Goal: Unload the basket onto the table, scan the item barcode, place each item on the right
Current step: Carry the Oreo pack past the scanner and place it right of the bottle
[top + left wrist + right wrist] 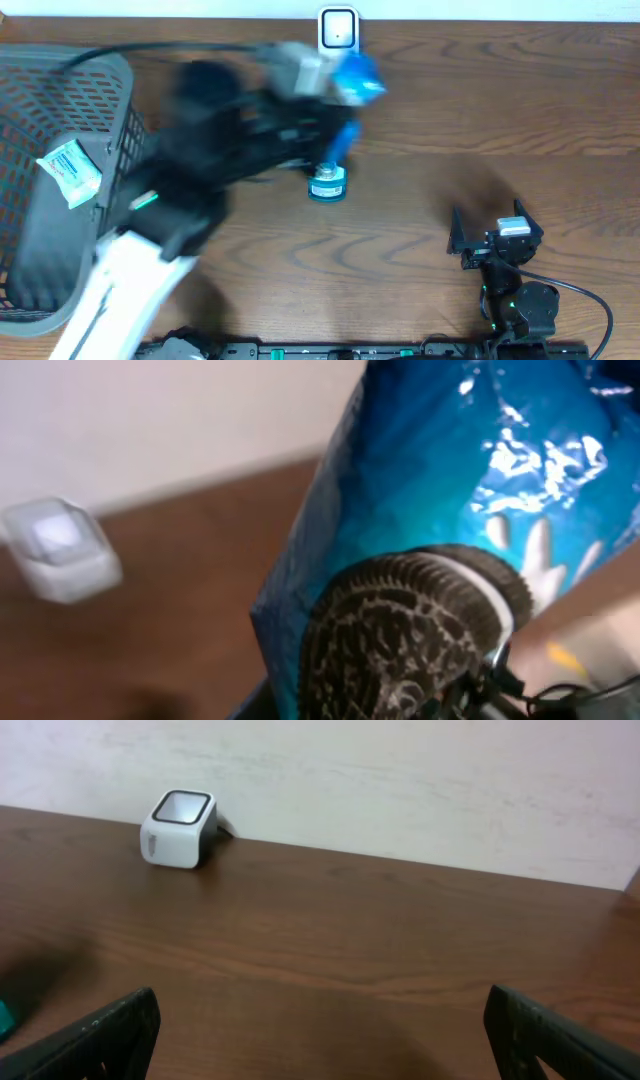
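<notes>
Your left claw [318, 75] is clamped on the blue cookie packet [357, 78], just beside the white scanner [338, 29]; your right claw [490, 228] gapes apart, well right.

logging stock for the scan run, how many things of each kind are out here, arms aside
scanner: 1
basket: 1
blue cookie pack: 1
small teal tub: 1
white packet in the basket: 1
total: 5

Setting: a dark, wood-grain bench [400, 950] is stretching out before me, meeting a plain off-white wall [400, 790] along its far edge; soft, even light is falling across both.
</notes>
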